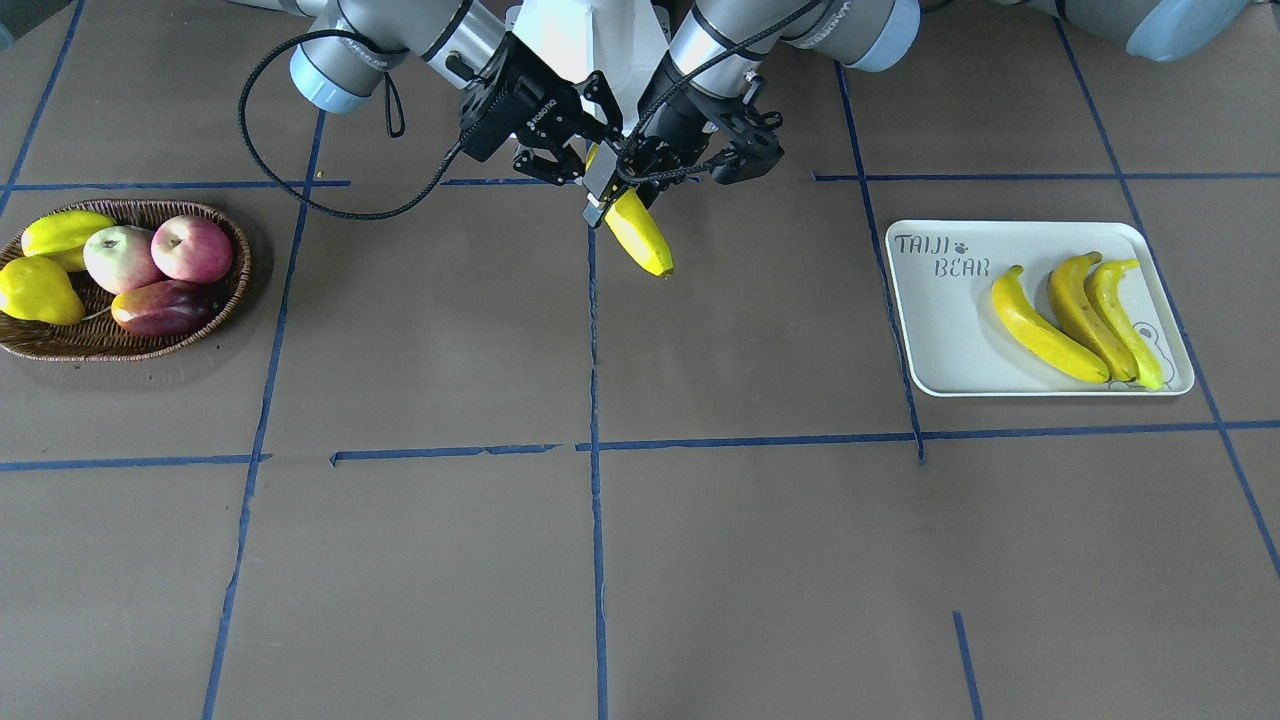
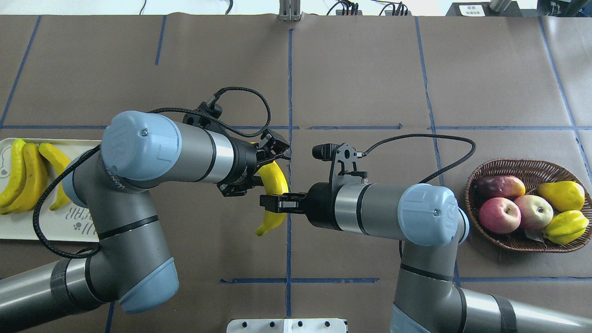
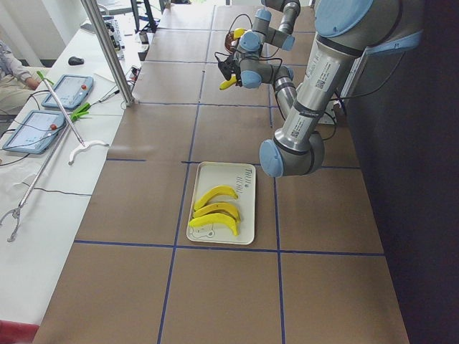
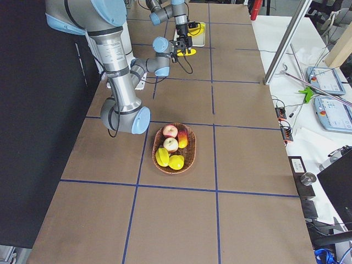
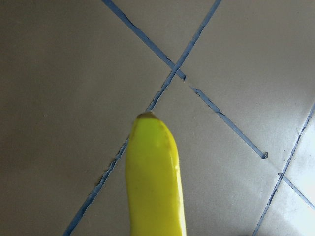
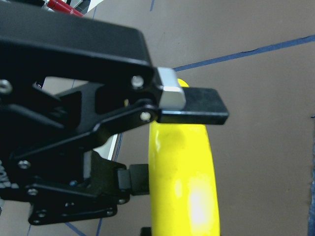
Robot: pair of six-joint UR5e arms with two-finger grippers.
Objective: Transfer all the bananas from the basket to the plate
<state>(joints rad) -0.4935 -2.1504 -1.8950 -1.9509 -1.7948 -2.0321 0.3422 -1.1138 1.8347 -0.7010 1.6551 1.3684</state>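
Note:
One banana hangs in the air over the table's middle, between my two grippers; it also shows in the overhead view. My right gripper is shut on its middle. My left gripper is closing its fingers on the banana's upper end. The left wrist view shows the banana's free end above the table. Three bananas lie side by side on the white plate. No banana shows in the wicker basket.
The basket holds two apples, a dark red mango, a yellow pear-shaped fruit and a yellow-green fruit. Blue tape lines cross the brown table. Both arms meet near the robot's base.

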